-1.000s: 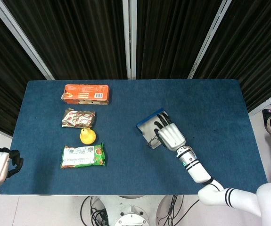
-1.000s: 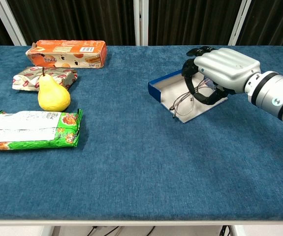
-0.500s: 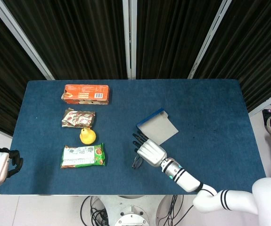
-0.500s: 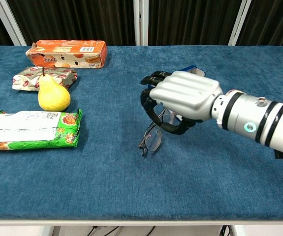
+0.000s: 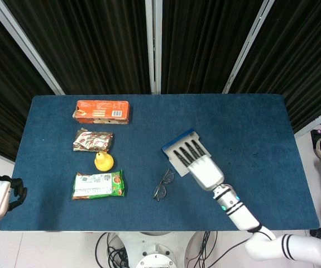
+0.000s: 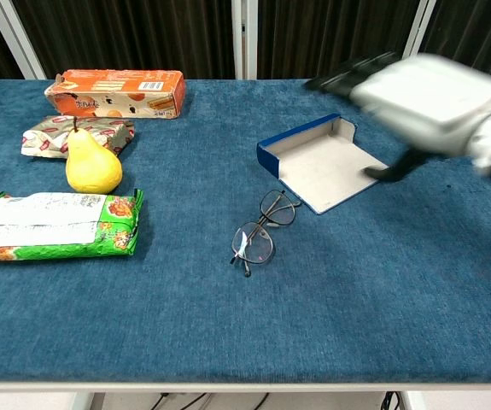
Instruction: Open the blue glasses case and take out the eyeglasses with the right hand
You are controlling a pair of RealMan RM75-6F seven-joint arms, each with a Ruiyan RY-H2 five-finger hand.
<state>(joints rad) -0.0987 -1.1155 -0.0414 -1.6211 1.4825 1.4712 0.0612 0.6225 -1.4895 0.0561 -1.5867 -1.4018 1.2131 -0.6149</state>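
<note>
Since a moment ago your right hand (image 6: 424, 94) has let go of the eyeglasses (image 6: 260, 231) and lifted away; its fingers are spread above the open blue glasses case (image 6: 322, 162), holding nothing. You see the eyeglasses lying on the table (image 6: 228, 325) just beside the case. Your left hand (image 5: 1, 195) is curled closed at the table's edge.

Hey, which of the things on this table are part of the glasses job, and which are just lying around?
Part of the job:
- blue glasses case, lying open
- eyeglasses, on the cloth beside the case
- right robot hand, held over the case

Just lying around:
- orange box
- silver snack packet
- yellow pear
- green snack packet
</note>
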